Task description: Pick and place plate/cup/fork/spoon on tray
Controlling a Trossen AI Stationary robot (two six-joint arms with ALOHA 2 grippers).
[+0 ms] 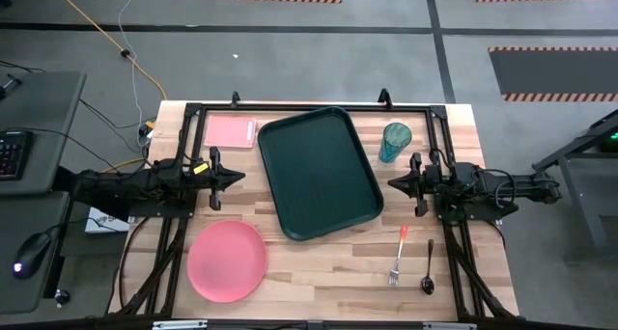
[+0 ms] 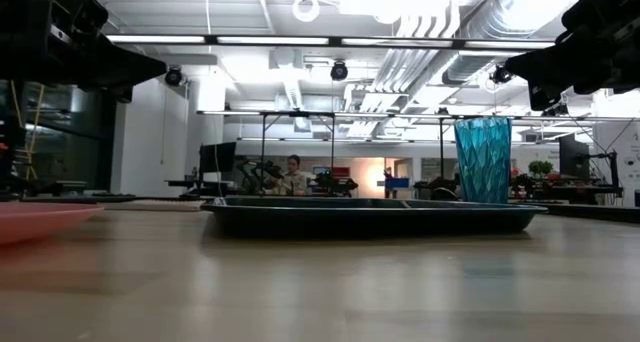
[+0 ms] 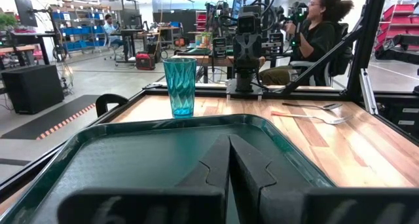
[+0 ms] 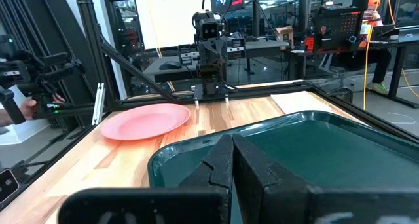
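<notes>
Four items are seen off the tray (image 1: 322, 172), which is bare at tabletop (image 1: 319, 262) centre. Plate (image 1: 227, 260) lies near-left of the tray, apart from it. Cup (image 1: 395, 142) stands upright at the tray's far-right corner, just beside the rim. Fork (image 1: 398, 255) and spoon (image 1: 428, 267) lie side by side near-right, well apart from the tray.

Left pincer (image 1: 238, 177) is held above the tabletop just left of the tray, pointed at it; fingers closed together, nothing held. Right pincer (image 1: 392, 182) is held just right of the tray, likewise closed and empty.

Judged: no placing done; the first pick is yet to be started. Cup is nearest the right pincer, plate nearest the left. Next move calls for one pincer to be opened, lowered onto its item, then closed. Plate's thin rim is likely the harder grasp.

Pink rectangle (image 1: 230, 132) lies far-left, not part of the task.
</notes>
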